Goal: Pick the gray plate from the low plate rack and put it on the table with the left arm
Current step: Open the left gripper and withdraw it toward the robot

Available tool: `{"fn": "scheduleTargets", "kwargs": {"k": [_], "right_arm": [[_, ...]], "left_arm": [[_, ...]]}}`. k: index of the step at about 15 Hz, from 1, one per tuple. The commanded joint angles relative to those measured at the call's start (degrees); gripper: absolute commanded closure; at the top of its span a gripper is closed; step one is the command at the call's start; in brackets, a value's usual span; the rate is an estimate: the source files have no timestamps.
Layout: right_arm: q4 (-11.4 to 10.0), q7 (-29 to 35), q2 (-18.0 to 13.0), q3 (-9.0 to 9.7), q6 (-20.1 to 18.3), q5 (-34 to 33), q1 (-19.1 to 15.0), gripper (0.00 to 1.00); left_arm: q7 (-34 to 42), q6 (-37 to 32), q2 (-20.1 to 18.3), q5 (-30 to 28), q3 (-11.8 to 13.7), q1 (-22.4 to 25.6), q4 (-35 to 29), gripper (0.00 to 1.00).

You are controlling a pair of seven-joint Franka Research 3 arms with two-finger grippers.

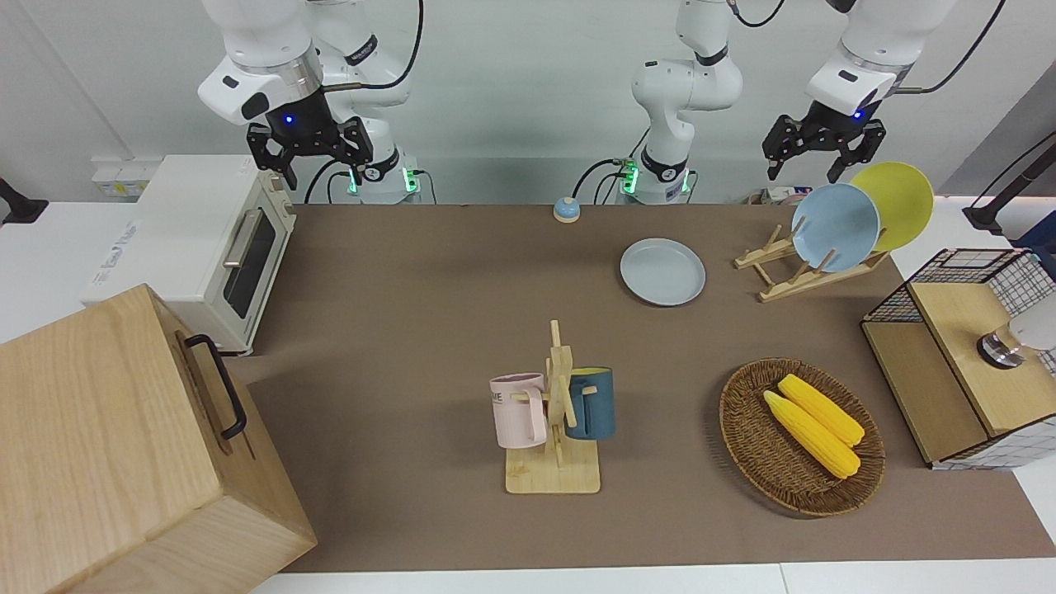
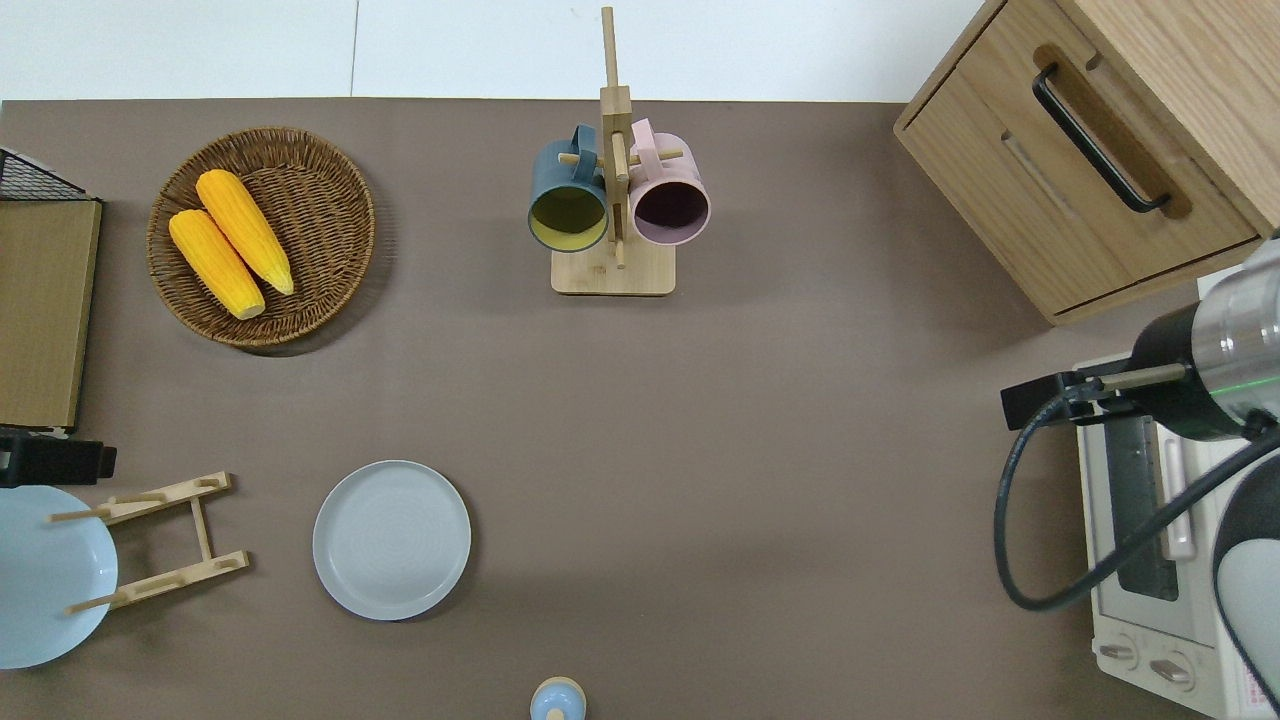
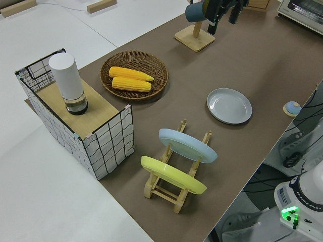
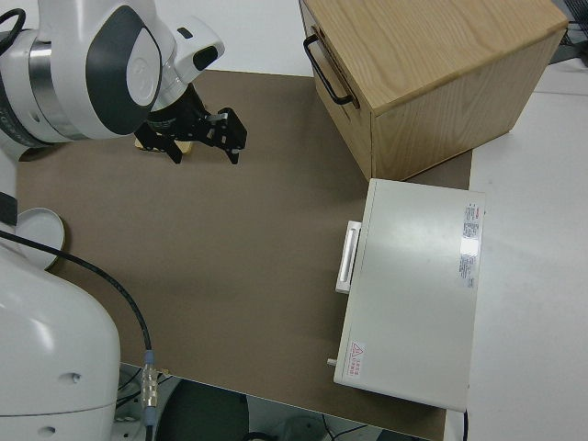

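The gray plate (image 1: pixel 662 271) is lying flat on the brown worktop (image 1: pixel 429 313), out of the low plate rack (image 1: pixel 796 268) and just beside it toward the right arm's end, apart from its rails. The rack is holding a light blue plate (image 1: pixel 835 227) and a yellow plate (image 1: pixel 895 203), both leaning on the slanted pegs, the blue one sitting closer to the gray plate. The left end effector (image 1: pixel 814 153) is hanging in the air with its fingers spread wide and gripping nothing; in the overhead view only its edge is showing at the frame's border (image 2: pixel 55 462), over the worktop just farther from the robots than the rack. The right arm is parked, its end effector (image 1: pixel 306 152) also standing with fingers apart and carrying nothing. A wicker basket (image 1: pixel 747 437) with two ears of corn (image 1: pixel 817 422) is sitting farther from the robots than the rack, and a wooden mug stand (image 1: pixel 557 429) with a pink mug (image 1: pixel 518 409) and a dark blue mug (image 1: pixel 594 403) is standing near the middle of the worktop's outer edge. A white toaster oven (image 1: pixel 198 247) and a wooden drawer cabinet (image 1: pixel 124 445) are occupying the right arm's end, and a small blue bell (image 1: pixel 566 209) is resting near the robots' bases.
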Motion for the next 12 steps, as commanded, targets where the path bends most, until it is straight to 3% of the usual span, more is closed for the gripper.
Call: {"fn": "scheduleTargets", "kwargs": {"k": [1,5,12], "right_arm": [[0.35,0.01,-0.14,0.33,-0.83,0.59,-0.56,0.011],[0.35,0.01,-0.14,0.33,-0.83,0.59,-0.56,0.013],[0.35,0.01,-0.14,0.33,-0.83,0.59,-0.56,0.011]], "left_arm": [[3.16,-0.57,0.76,-1.42,0.67,-0.04,0.28,0.00],[4.23,0.92,-0.03,-2.39,2.16,0.22,-2.10,0.00],[1.68,1.28,-0.03,-1.86,1.46,-0.04,-2.01,0.00]]}}
